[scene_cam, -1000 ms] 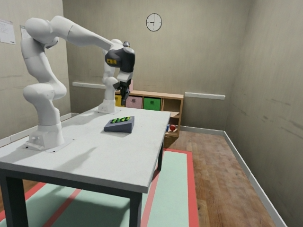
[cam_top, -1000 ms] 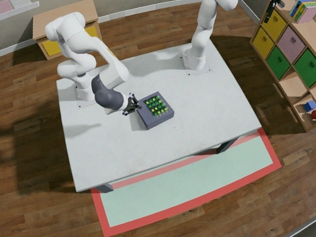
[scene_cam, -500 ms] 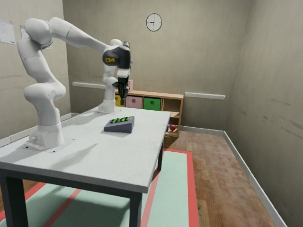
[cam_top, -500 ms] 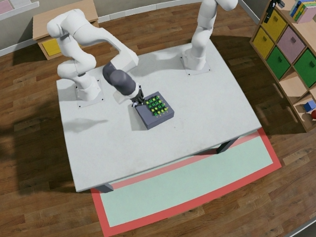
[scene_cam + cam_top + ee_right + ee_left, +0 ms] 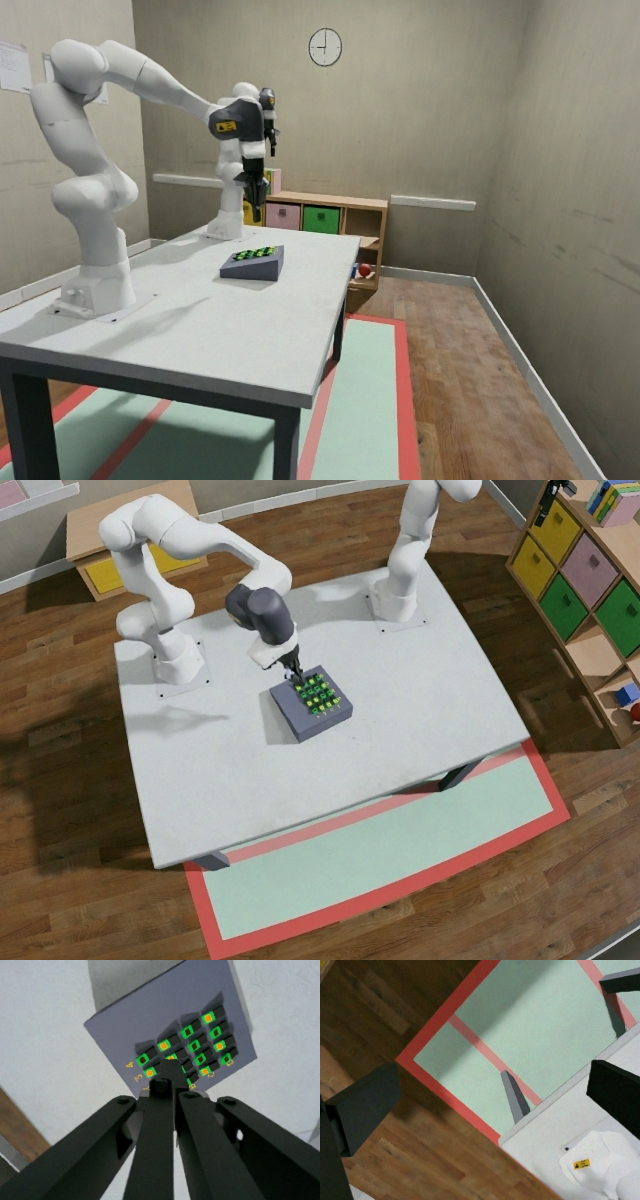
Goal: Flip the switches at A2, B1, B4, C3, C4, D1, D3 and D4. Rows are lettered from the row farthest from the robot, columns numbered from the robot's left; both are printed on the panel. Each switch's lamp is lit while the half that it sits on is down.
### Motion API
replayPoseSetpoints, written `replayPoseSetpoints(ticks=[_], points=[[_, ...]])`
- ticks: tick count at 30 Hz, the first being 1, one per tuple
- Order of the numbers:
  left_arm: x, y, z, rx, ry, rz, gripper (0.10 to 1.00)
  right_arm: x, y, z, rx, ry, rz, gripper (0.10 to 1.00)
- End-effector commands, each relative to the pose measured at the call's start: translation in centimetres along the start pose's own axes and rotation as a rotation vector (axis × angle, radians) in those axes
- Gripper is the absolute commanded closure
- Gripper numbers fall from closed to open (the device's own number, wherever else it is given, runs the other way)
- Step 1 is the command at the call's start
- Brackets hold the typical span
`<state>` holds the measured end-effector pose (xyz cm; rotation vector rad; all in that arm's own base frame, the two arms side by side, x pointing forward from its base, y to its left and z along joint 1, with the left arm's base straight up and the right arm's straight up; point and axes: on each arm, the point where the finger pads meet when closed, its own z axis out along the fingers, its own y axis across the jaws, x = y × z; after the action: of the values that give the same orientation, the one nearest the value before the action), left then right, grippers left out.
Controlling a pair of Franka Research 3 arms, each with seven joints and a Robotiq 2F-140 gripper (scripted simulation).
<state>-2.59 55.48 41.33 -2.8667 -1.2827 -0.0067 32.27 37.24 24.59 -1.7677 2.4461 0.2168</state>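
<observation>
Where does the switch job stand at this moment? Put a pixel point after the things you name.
Done: can't be confirmed; the panel [image 5: 284,702] [image 5: 253,271] [image 5: 125,1020] shows lit and dark lamps [image 5: 329,704] [image 5: 208,1018], but no starting pattern.
In hand: the right gripper [image 5: 298,679] [image 5: 256,218] [image 5: 169,1074], shut and empty, hovers above it, probably to press.
Left: any unflipped switches, uncountable here. The left gripper [image 5: 540,519] [image 5: 272,152] [image 5: 493,1079] is away, open.

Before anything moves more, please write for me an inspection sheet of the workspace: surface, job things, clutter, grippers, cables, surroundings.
Surface: pale table, some tiny dark specks beside the panel.
Job's things: sloped switch panel on the table; some lamps lit, others dark, several hidden by the right gripper.
Clutter: nothing seen.
Grippers: right gripper shut, empty, above the panel; left gripper open, empty, away from it.
Cables: nothing seen.
Surroundings: cube shelf; red-bordered mat partly under the table.
</observation>
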Motion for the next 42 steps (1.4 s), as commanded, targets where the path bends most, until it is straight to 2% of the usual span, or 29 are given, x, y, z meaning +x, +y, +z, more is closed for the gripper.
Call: replayPoseSetpoints(ticks=[1, 7, 9, 24, 42], points=[[-0.2, -0.1, 0.0, 0.001, -0.004, 0.007, 0.098, -0.9, 0.2, 0.1, 0.066, 0.0, -0.075, 0.999], [-0.2, -0.1, 0.0, 0.001, -0.004, 0.007, 0.098, -2.0, 1.6, 0.7, 0.139, 0.019, -0.178, 0.999], [-0.2, -0.1, 0.0, 0.001, -0.004, 0.007, 0.098, -2.0, 1.6, 0.7, 0.139, 0.019, -0.178, 0.999], [-0.2, -0.1, 0.0, 0.001, -0.004, 0.007, 0.098, -3.7, 4.6, 1.8, 0.279, 0.056, -0.38, 0.999], [-0.2, -0.1, 0.0, 0.001, -0.004, 0.007, 0.098, -4.6, 6.2, 2.5, 0.356, 0.078, -0.494, 0.999]])
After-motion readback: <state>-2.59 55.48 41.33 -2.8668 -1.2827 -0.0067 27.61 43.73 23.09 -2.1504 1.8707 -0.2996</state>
